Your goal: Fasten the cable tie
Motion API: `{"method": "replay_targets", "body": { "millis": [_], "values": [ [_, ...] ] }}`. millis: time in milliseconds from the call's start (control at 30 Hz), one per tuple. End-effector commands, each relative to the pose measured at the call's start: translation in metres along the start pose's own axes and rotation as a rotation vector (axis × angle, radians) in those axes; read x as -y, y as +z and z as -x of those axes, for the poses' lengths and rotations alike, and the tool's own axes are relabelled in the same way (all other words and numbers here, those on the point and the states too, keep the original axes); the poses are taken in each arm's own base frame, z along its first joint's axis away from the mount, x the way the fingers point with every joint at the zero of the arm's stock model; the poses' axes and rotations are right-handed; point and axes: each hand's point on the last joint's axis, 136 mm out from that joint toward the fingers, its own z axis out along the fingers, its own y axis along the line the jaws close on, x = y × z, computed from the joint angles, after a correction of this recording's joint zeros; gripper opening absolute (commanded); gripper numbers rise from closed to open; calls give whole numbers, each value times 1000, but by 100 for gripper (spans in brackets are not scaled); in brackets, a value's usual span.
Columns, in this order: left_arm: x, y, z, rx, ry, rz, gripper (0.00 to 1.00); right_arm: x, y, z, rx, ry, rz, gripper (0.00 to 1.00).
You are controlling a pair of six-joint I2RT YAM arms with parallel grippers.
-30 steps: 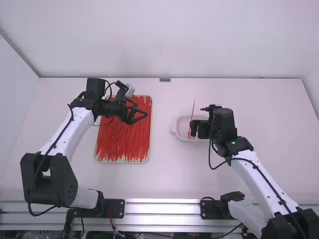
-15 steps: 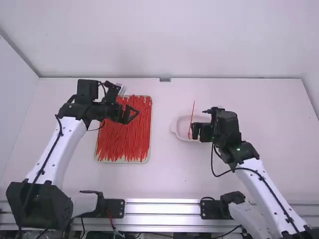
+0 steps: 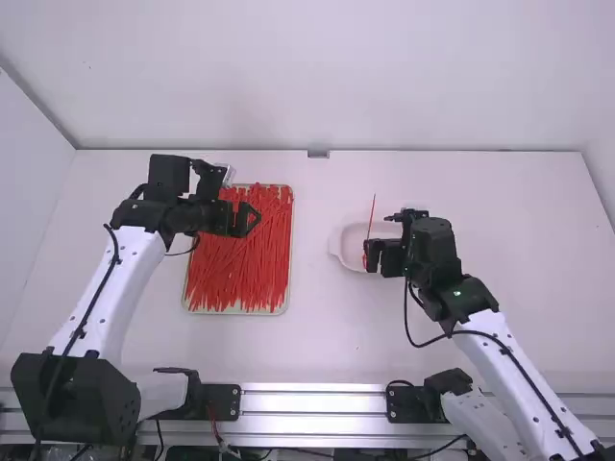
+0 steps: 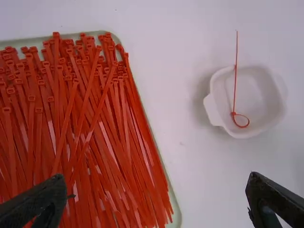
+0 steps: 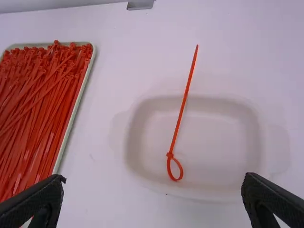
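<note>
The loose cable ties (image 3: 240, 259) lie piled in a flat tray (image 3: 290, 252) on the left side of the worktop (image 3: 500, 202). Their long axes run mostly away from the robot, with a few strands crossing at a slant. The left hand (image 3: 248, 220) hangs directly over the far part of this pile. Its arm is bent at the elbow and its wrist is turned so that the hand points across the tray toward the middle of the worktop. Its fingers (image 4: 35, 204) are spread wide with nothing between them, and the gap spans across the strands rather than along them. That looks like a fair line-up for coming down and pinching one strand.

The left hand is plainly the nearer one to the pile. The right hand (image 3: 377, 254) is well apart from the tray, poised at the near edge of a white dish (image 5: 247, 142), also open and empty.

One tie (image 5: 180, 118) already lies in that dish, closed into a small loop. The loop rests on the dish floor and the straight tail sticks out over the far rim. Judging from this, the next tie has to come from the tray.
</note>
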Motion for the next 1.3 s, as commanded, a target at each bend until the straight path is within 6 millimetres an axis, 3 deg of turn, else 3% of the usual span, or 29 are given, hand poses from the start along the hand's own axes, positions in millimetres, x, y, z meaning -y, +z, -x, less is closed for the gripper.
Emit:
{"method": "replay_targets", "body": {
  "millis": [0, 367, 733, 1033, 1267],
  "values": [
    [3, -8, 6, 24, 6, -3, 99, 1, -8, 14, 39, 10, -5, 100],
    [3, -8, 6, 25, 7, -3, 99, 1, -8, 14, 40, 7, -6, 100],
    [-14, -21, 3, 140, 4, 130, 86, 46, -23, 21, 200, -54, -120, 86],
    [-34, -41, -1, 292, 46, 292, 70, 96, -47, 20, 395, -74, -271, 68],
    [-52, -65, -7, 451, 64, 450, 55, 99, -39, -24, 395, -74, -271, 51]
  ]
}}
